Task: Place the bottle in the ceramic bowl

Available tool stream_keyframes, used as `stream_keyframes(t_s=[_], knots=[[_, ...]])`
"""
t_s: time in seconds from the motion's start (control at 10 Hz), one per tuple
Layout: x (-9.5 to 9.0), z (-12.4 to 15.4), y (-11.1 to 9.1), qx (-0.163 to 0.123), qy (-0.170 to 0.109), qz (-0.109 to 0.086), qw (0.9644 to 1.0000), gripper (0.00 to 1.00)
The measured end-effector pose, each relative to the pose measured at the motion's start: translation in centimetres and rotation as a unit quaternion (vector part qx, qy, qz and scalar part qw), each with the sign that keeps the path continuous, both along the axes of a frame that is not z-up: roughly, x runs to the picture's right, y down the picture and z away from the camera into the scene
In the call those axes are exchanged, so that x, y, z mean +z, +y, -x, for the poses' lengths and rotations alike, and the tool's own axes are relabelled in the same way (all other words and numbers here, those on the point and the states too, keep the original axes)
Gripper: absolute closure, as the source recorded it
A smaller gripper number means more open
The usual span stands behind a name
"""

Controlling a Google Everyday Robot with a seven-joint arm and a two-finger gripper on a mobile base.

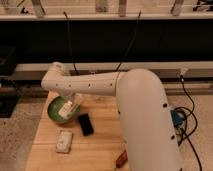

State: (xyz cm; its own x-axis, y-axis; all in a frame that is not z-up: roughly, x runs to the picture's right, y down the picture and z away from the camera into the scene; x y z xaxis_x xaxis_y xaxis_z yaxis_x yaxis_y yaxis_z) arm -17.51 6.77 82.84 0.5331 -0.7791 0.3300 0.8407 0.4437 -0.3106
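While my white arm (100,84) reaches across from the right and bends down at its far end, my pincer (71,104) hangs just over the ceramic bowl (54,109), which sits at the back left corner of the wooden desk (102,127). The bottle (66,111) lies in the bowl, right under the pincer. Its long axis runs on a slant, from the upper right near the pincer down toward the lower left, and it leans against the bowl's far right side; I cannot make out which end carries the cap. My pincer is narrow; whether it is gripping the bottle, I cannot tell. On the desk just right of the bowl lies a dark flat phone-like thing (85,124), and nearer the front a pale rectangular packet (64,140).
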Motion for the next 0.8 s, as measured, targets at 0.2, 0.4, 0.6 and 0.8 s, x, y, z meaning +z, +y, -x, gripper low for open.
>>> stream_keyframes(t_s=[0.2, 0.4, 0.6, 0.8], knots=[[0.07, 0.04, -0.01, -0.004, -0.002, -0.001, 1.0, 0.82], [0.17, 0.1, 0.03, -0.009, -0.005, -0.002, 0.9999, 0.82], [0.18, 0.17, 0.06, -0.012, -0.007, -0.002, 0.9999, 0.75], [0.23, 0.25, 0.01, -0.016, -0.01, -0.004, 0.9998, 0.79]])
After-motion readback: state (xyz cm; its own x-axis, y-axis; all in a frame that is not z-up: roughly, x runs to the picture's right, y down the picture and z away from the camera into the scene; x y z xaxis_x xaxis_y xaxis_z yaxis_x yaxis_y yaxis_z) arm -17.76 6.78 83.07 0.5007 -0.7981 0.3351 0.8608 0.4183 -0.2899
